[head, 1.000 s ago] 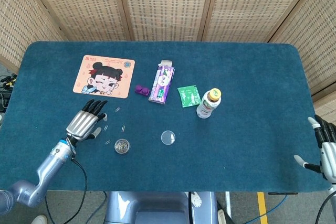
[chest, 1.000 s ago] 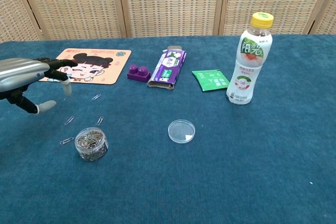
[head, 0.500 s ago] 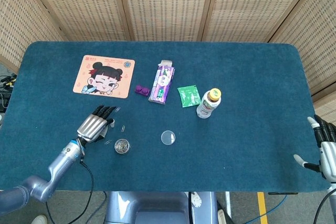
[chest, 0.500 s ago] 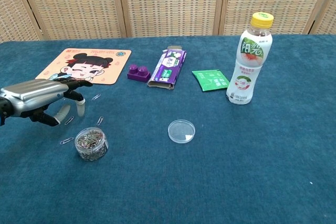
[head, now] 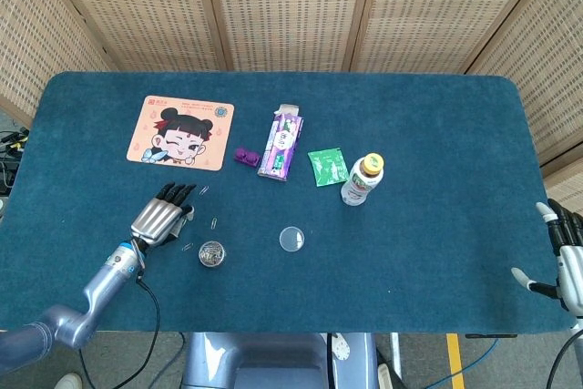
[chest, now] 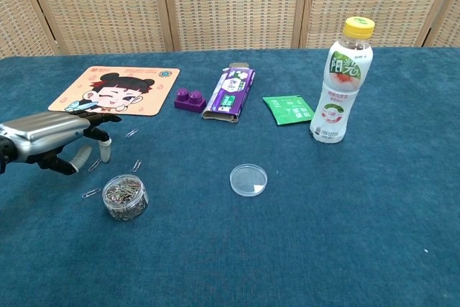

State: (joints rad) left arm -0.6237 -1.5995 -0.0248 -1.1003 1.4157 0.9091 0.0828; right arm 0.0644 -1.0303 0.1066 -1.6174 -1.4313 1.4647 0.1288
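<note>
The left hand (head: 160,217) has slid in from the near-left part of the desk (head: 437,134) and dropped low over the loose paper clips (chest: 133,165) scattered there. A second ago it rode higher and further toward the left edge; in the last half-second it has barely shifted, so it has settled in and is working at close range. Its fingers are stretched forward and a little apart, tips pointing down at the cloth, thumb tucked underneath. Whether anything is pinched there the chest view does not show, so I cannot tell if it has a clip.

The clips lie around the fingertips, one just ahead toward the cartoon mat (head: 181,133), others beside and below the palm. The small round tub of clips (chest: 124,196) sits just to the right of the hand, nearer the front edge, with its clear lid (chest: 248,179) lying apart near the desk's middle.

The right hand (head: 567,258) waits off the near-right corner, fingers spread, holding nothing, unchanged.

Further back are a purple brick (chest: 189,98), a purple carton (chest: 230,93), a green sachet (chest: 288,110) and a drink bottle (chest: 341,80). Blue cloth covers the desk, with woven screens (head: 291,6) behind.
</note>
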